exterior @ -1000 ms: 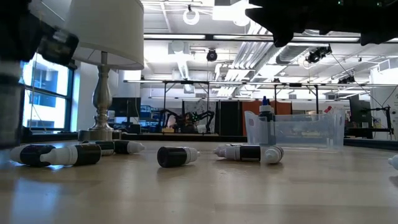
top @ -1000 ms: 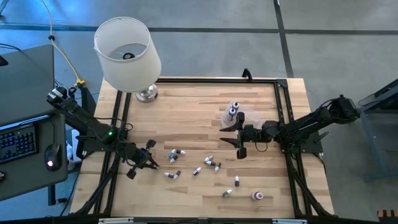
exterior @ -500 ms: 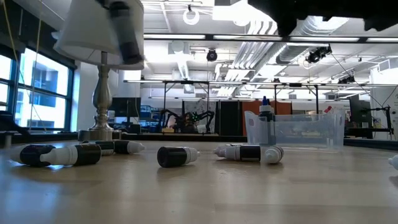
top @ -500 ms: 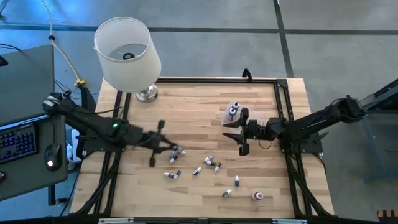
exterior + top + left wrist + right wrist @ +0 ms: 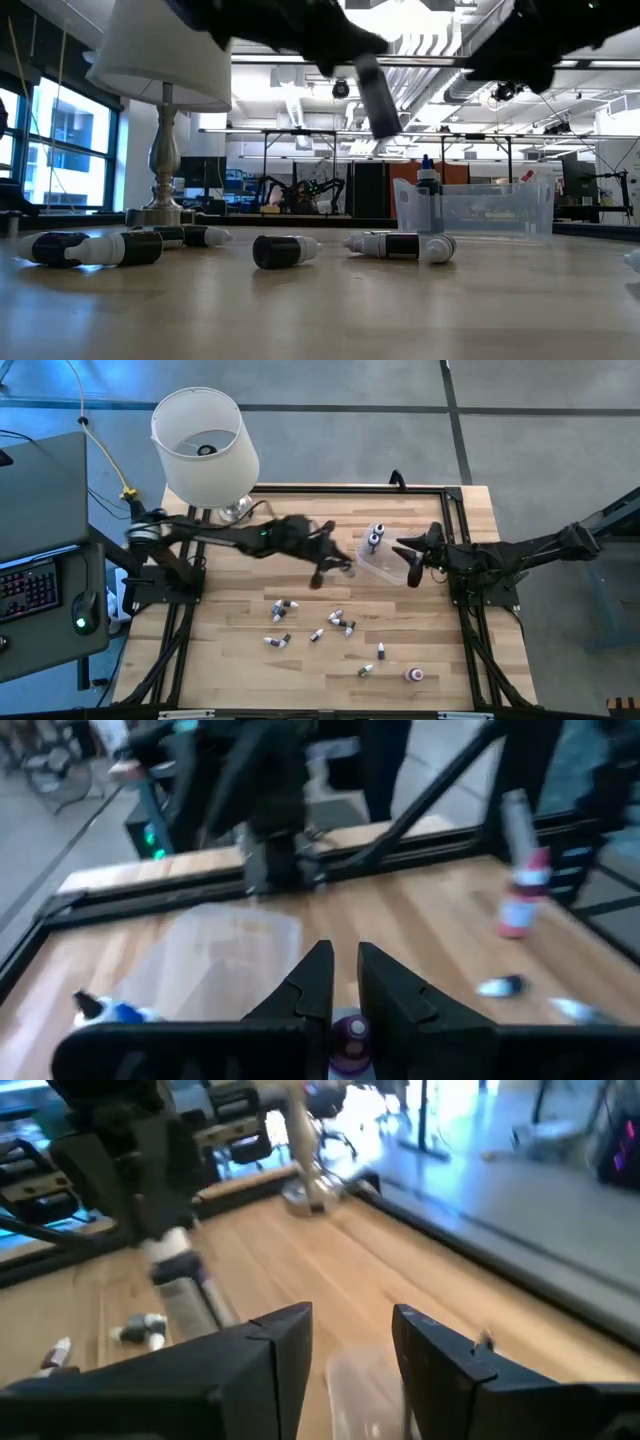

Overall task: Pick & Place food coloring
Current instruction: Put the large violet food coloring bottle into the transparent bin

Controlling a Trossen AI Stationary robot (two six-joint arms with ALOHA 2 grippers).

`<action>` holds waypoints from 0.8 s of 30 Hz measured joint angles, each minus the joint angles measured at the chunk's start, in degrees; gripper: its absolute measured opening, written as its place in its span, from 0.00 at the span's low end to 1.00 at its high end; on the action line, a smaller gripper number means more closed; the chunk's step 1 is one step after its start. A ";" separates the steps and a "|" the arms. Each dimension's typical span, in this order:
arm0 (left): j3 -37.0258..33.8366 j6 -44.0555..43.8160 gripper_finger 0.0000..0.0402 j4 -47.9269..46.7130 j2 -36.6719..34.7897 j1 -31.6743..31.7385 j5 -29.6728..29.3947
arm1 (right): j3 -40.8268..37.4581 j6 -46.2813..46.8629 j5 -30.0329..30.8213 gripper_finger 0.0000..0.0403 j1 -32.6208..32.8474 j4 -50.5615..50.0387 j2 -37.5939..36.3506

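Note:
Several tiny food coloring bottles (image 5: 335,622) lie on their sides on the wooden table, dark bodies with pale caps; the low view shows them in a row (image 5: 285,250). Two more stand upright in the clear tub (image 5: 380,565). My left gripper (image 5: 338,566) hangs above the table just left of the tub, shut on one bottle (image 5: 376,95). My right gripper (image 5: 409,560) is open at the tub's right side, touching nothing. My left gripper pinches one food coloring bottle between its two fingers; the left wrist view shows a purple end (image 5: 350,1032) between the fingers. The dark body hangs below the fingers, tilted and lifted clear of the table.
A lamp with a white shade (image 5: 205,440) stands at the table's far left corner on a metal base (image 5: 237,511). A black frame rail (image 5: 455,530) borders the table. Loose bottles lie near the front edge (image 5: 413,675). A keyboard and mouse sit off the table's left side.
My left arm has swung from the table's near left, up and toward the far right, to the tub, with the bottle between its fingers. My right gripper has drawn back toward the right and far edge, staying open.

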 joint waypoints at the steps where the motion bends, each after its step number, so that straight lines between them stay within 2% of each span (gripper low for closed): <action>1: 2.07 0.01 0.08 -0.10 2.35 0.96 0.46 | 0.00 2.01 0.41 0.33 0.00 -1.63 -0.74; 4: 8.04 0.00 0.07 0.30 8.98 3.14 0.57 | -0.02 5.77 0.51 0.32 0.00 -4.25 -2.02; 11: 19.22 -1.12 0.07 1.76 20.03 5.74 4.13 | 0.00 4.15 0.45 0.32 0.00 -4.15 -1.92; 15: 21.63 -1.15 0.07 -0.32 22.73 5.95 2.88 | 0.00 4.22 0.38 0.32 0.00 -4.15 -1.94; 24: 21.96 -1.86 0.07 -7.04 22.87 6.48 -1.53 | 0.00 4.24 -1.00 0.32 0.00 -4.12 -1.94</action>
